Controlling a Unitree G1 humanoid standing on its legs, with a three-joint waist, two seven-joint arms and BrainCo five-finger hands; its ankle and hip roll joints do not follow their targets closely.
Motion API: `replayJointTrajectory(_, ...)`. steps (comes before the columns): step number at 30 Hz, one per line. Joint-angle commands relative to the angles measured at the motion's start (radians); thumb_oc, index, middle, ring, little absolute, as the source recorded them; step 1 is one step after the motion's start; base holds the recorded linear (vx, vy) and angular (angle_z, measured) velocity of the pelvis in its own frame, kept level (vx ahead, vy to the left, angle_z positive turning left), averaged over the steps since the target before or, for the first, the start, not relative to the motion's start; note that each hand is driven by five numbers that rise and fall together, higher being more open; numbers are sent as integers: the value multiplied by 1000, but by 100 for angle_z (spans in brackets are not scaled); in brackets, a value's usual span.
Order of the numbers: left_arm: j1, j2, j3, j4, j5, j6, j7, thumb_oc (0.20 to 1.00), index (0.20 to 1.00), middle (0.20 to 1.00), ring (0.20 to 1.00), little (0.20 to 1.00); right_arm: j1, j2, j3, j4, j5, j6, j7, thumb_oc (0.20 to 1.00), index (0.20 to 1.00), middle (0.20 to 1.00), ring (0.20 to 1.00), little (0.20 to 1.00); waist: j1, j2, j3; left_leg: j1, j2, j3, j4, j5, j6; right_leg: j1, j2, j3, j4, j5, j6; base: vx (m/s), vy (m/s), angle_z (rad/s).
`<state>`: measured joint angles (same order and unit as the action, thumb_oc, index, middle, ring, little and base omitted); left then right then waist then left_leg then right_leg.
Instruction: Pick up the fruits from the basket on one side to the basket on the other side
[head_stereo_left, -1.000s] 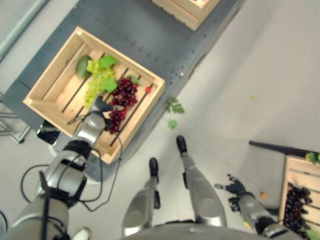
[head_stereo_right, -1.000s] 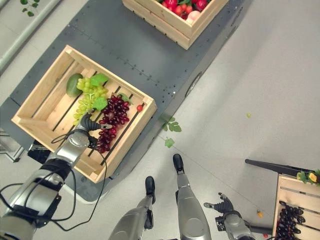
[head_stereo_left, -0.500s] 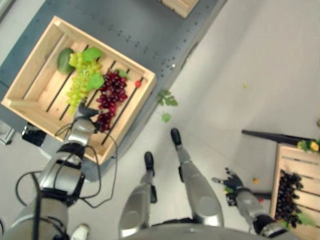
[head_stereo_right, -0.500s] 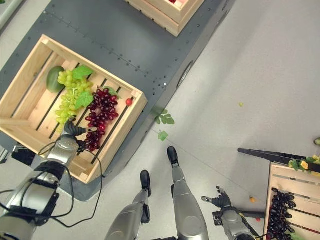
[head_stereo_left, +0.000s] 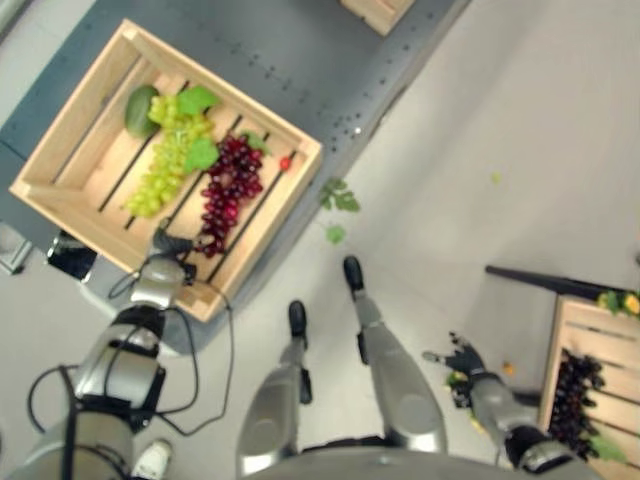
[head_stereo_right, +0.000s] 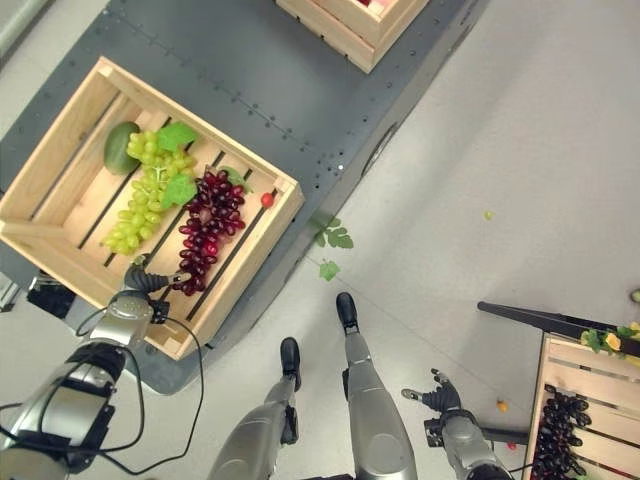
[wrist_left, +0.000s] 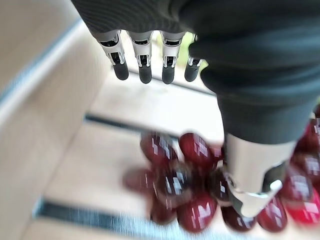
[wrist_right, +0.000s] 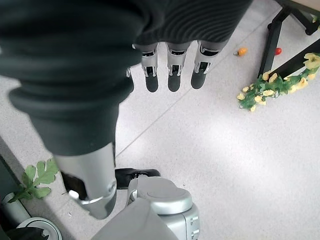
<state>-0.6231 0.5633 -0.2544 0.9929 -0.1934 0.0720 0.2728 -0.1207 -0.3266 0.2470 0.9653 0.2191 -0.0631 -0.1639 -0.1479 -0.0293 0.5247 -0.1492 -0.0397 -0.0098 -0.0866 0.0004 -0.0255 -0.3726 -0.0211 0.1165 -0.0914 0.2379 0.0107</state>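
Pale slatted wood makes up the crate (head_stereo_right: 262, 232) on the dark grey platform (head_stereo_right: 250, 90) at the robot's left, and in it lie a bunch of red grapes (head_stereo_right: 205, 225), a bunch of green grapes (head_stereo_right: 145, 195) to its left with green leaves, a green mango (head_stereo_right: 121, 146) in the far left part and a small red fruit (head_stereo_right: 266, 199) by the right wall. The left hand (head_stereo_right: 148, 279) hangs over the crate's near corner, just above the near tip of the red grapes; in its wrist view the fingers (wrist_left: 145, 65) are straight and spread, the thumb (wrist_left: 255, 175) stands apart over the grapes, and it grips nothing. Low on the right, the right hand (head_stereo_right: 437, 398) hangs above the floor with fingers (wrist_right: 172, 75) loosely extended, empty. Beyond it, a second wooden crate (head_stereo_right: 560, 365) at the right edge holds dark grapes (head_stereo_right: 555, 435). Loose green leaves (head_stereo_right: 330, 240) lie on the floor near the platform's edge.
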Motion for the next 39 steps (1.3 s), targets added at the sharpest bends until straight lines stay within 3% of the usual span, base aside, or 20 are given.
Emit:
replayJointTrajectory(1,-14,8,-8,-42,-43,-36,-26,1000,1000,1000,1000,1000,9,3,14,21,13,7,-18,1000,1000,1000,1000,1000,19,-32,-19,-94,-37,-58,11,26,3,-30,-18,-5,18,-49,130,0,0,0)
replayJointTrajectory(20,-41,-27,-51,-202,-85,-61,-52,1000,1000,1000,1000,1000,18,-9,18,-2,-2,11,-2,1000,1000,1000,1000,1000,11,-30,-20,-111,-44,-47,13,29,3,-45,-21,-2,17,-47,131,0,0,0)
replayJointTrajectory(39,-204,-56,-110,-29,-39,-33,-11,1000,1000,1000,1000,1000,13,-8,46,-7,15,3,-11,1000,1000,1000,1000,1000,-23,-35,-14,-141,-41,-35,13,35,-2,-78,-10,16,18,-44,125,2,-2,-1)
